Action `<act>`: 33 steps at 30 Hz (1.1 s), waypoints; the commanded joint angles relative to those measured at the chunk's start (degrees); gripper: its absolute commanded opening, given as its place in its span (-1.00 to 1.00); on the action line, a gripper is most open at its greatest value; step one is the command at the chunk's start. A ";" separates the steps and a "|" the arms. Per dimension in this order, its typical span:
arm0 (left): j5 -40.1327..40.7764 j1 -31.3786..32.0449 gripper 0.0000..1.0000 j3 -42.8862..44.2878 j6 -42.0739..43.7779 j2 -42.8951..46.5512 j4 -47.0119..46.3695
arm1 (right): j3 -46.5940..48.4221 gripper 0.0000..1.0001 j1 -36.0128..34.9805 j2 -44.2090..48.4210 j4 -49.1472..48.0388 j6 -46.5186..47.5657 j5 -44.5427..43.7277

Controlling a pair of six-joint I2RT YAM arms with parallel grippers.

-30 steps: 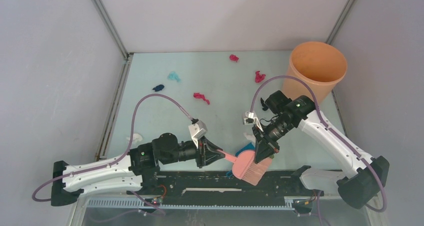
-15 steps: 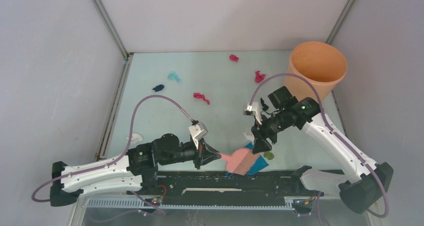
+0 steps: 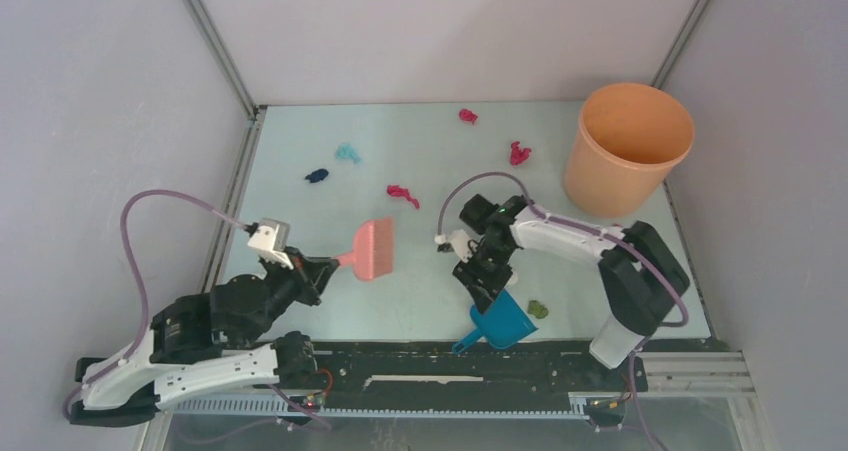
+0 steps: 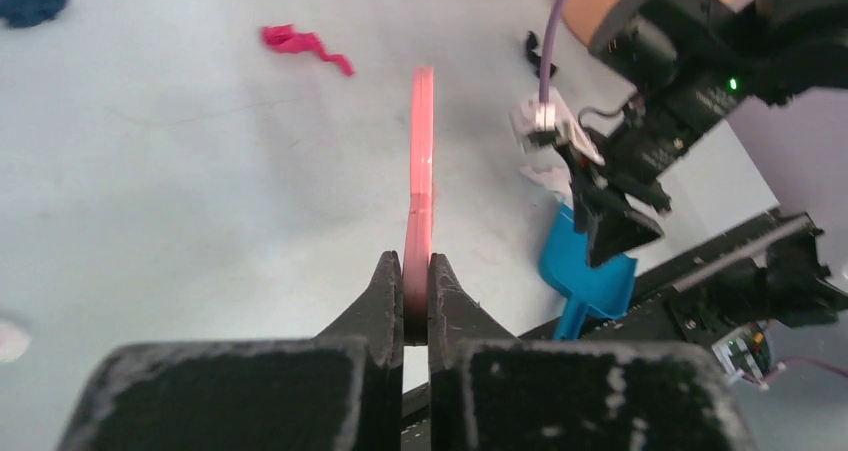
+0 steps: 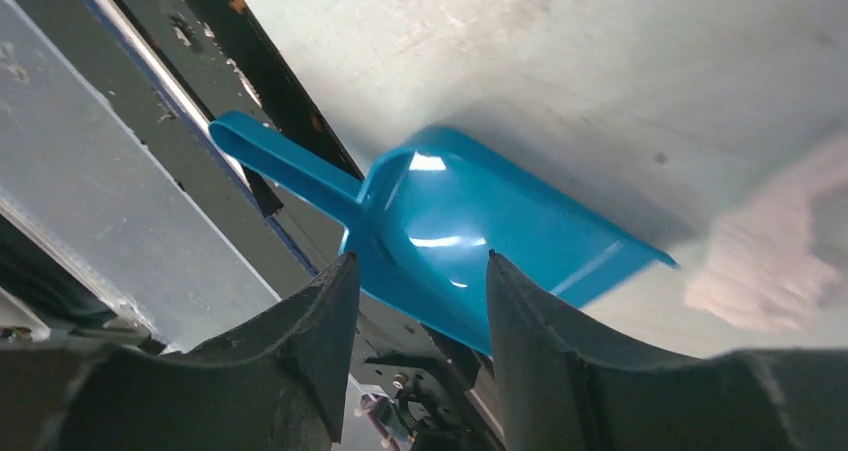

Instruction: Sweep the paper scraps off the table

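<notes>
Clenching the pink hand brush (image 3: 372,249), our left end effector (image 3: 318,269) had the magenta paper scrap (image 3: 403,194) near, beyond the brush head; our right end effector (image 5: 415,271) hung released over the blue dustpan (image 3: 500,321).

Plain grey panels close in the scene: a back wall (image 3: 440,31) at 12 o'clock, a left wall (image 3: 100,121) at 9 o'clock and a right wall (image 3: 780,121) at 3 o'clock. Slim metal posts mark the joints at 11 o'clock (image 3: 212,41) and 1 o'clock (image 3: 690,26). The pale mint counter (image 3: 420,121) fills the middle. A black rail (image 3: 440,366) edges it at 6 o'clock, with a slotted grey strip (image 3: 400,403) just below. The light is soft and even, and shadows are faint.
</notes>
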State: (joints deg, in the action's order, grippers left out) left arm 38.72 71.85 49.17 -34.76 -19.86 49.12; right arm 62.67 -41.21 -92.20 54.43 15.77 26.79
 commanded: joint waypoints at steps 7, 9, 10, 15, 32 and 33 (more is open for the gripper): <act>12.90 -0.31 -1.00 3.56 -7.16 7.09 11.15 | 3.50 0.25 -11.34 -7.39 -1.64 -5.81 -7.71; 13.36 -0.29 -1.00 3.94 -6.76 6.91 11.17 | 3.82 0.21 -11.75 -9.56 -2.43 -6.41 -8.04; 13.44 -0.31 -1.00 4.03 -6.65 6.60 11.14 | 4.37 0.16 -11.85 -10.87 -2.38 -6.36 -7.69; 13.18 -0.31 -1.00 3.78 -6.55 4.65 11.08 | 7.72 0.00 -13.01 -15.55 -2.00 -6.19 -6.18; 10.44 -0.32 -1.00 1.51 -7.06 8.51 8.86 | 8.17 -0.62 -26.96 -11.55 -2.87 9.00 -20.98; 10.14 -0.31 -1.00 1.61 -7.15 8.72 8.97 | 7.05 -0.41 -27.01 -10.35 -3.08 9.24 -22.28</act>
State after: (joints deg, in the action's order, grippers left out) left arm 49.08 71.85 50.37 -40.58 -12.16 60.31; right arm 72.66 -66.67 -107.44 52.27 19.92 11.86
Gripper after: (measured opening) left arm 0.036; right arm 0.169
